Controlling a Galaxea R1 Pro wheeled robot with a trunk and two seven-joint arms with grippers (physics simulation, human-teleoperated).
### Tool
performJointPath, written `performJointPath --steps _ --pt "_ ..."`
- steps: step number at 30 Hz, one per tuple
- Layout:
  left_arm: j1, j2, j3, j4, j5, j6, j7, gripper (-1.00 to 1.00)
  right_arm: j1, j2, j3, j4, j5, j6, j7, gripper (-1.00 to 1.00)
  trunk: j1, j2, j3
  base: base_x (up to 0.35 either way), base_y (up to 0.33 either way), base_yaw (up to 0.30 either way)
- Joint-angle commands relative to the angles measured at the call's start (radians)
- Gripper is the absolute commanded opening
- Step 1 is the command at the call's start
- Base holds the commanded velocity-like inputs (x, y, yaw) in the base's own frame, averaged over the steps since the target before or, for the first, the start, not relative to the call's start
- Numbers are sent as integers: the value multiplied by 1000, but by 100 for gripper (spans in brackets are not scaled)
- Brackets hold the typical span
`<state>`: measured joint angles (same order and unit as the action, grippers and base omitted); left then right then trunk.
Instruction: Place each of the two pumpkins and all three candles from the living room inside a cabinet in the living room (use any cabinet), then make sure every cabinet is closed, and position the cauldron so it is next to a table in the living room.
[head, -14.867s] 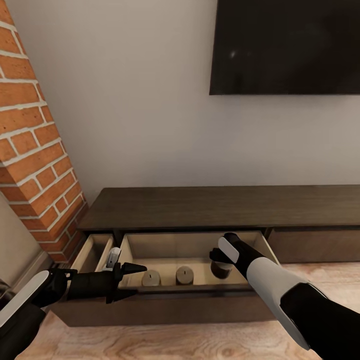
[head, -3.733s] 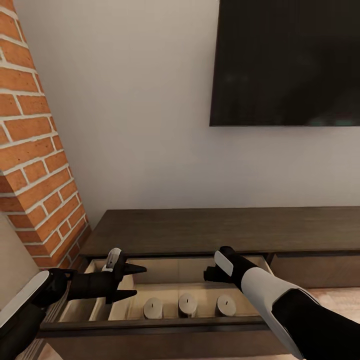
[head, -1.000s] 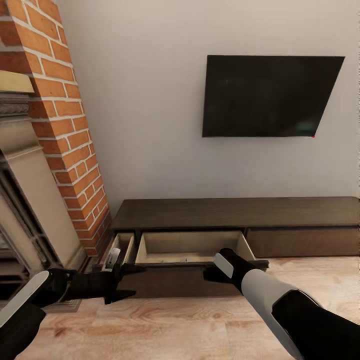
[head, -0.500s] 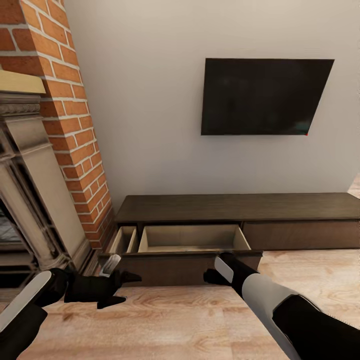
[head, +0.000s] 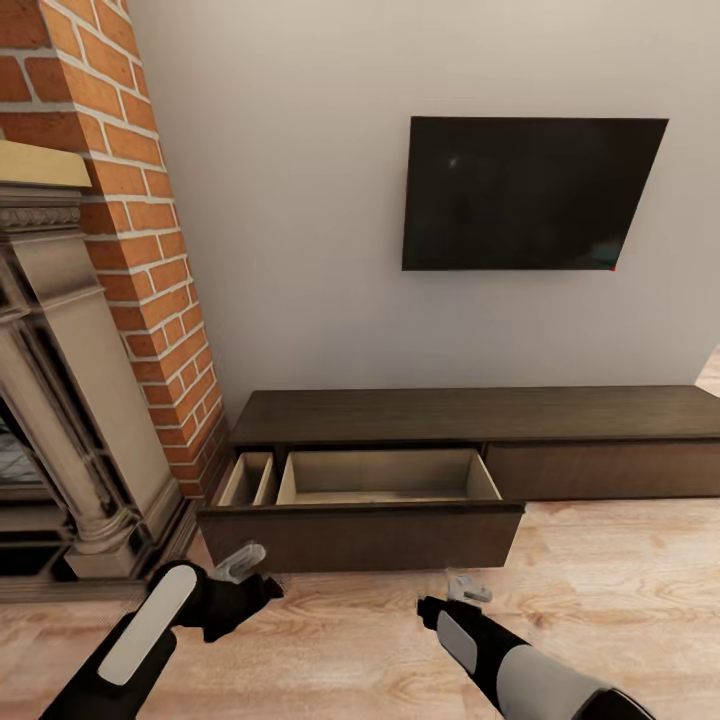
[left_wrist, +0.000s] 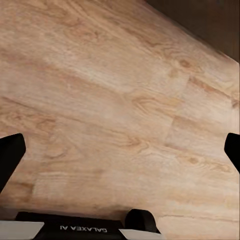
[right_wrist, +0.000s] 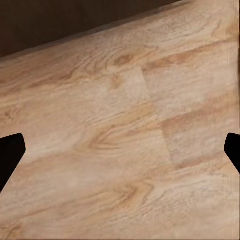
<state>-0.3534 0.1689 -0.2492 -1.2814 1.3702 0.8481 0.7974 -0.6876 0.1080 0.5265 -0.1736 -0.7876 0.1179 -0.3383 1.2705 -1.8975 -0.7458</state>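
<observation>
Where lettering shows at the left gripper (left_wrist: 120, 150) base, reads "GALAXEA AI", upside down. Both sets of fingers spread wide over bare wood floor (right_wrist: 125, 140), gripping nothing; same for right gripper (right_wrist: 120, 150). On the cabinet (head: 480, 415), wide drawer (head: 385, 478) pulled out beside a narrow one (head: 248, 480); contents hidden behind the drawer front.

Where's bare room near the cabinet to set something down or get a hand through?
The cabinet top is bare from end to end. Bare wood floor runs along its front to the right of the open drawer. It is tightest at the left, where the drawer nears the fireplace.
</observation>
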Motion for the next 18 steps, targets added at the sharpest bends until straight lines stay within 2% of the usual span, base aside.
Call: performJointPath --steps 1,3,5,6,8,9,10,12,13,15,18 --pt "-1 -1 -5 17 -8 -24 10 100 14 0 9 -2 -4 -24 -7 100 0 -1 -1 0 0 0" --pt "-1 -3 -10 50 -66 -80 7 100 32 -1 9 -2 -4 -65 -7 100 0 -1 -1 0 0 0" --pt "0 -4 -26 70 -158 -141 -17 100 40 -1 9 -1 -4 -86 -5 100 0 -1 -1 0 0 0" --pt "0 -5 -47 84 -212 -176 -40 100 42 -1 9 -1 -2 -94 -4 100 0 -1 -1 0 0 0" --pt "0 -8 -116 142 -320 -277 -102 100 46 -1 9 -1 3 -113 -3 100 0 -1 -1 0 0 0" --pt "0 -10 -136 162 -344 -308 -118 100 47 -1 9 -1 5 -118 -3 100 0 -1 -1 0 0 0" --pt "1 -15 -173 205 -385 -377 -147 100 50 0 9 -1 13 -128 -3 100 0 -1 -1 0 0 0" --pt "1 -40 -232 303 -440 -516 -186 100 58 3 9 0 40 -144 -3 100 0 -1 -1 0 0 0" --pt "1 -47 -242 329 -451 -549 -192 100 60 4 9 0 49 -147 -3 100 0 -1 -1 0 0 0" --pt "1 -81 -274 443 -498 -678 -209 100 65 6 9 0 92 -163 -3 100 0 -1 -1 0 0 0" --pt "1 -96 -285 515 -568 -789 -215 100 82 8 10 -1 122 -209 -3 100 0 -1 -1 0 0 0"
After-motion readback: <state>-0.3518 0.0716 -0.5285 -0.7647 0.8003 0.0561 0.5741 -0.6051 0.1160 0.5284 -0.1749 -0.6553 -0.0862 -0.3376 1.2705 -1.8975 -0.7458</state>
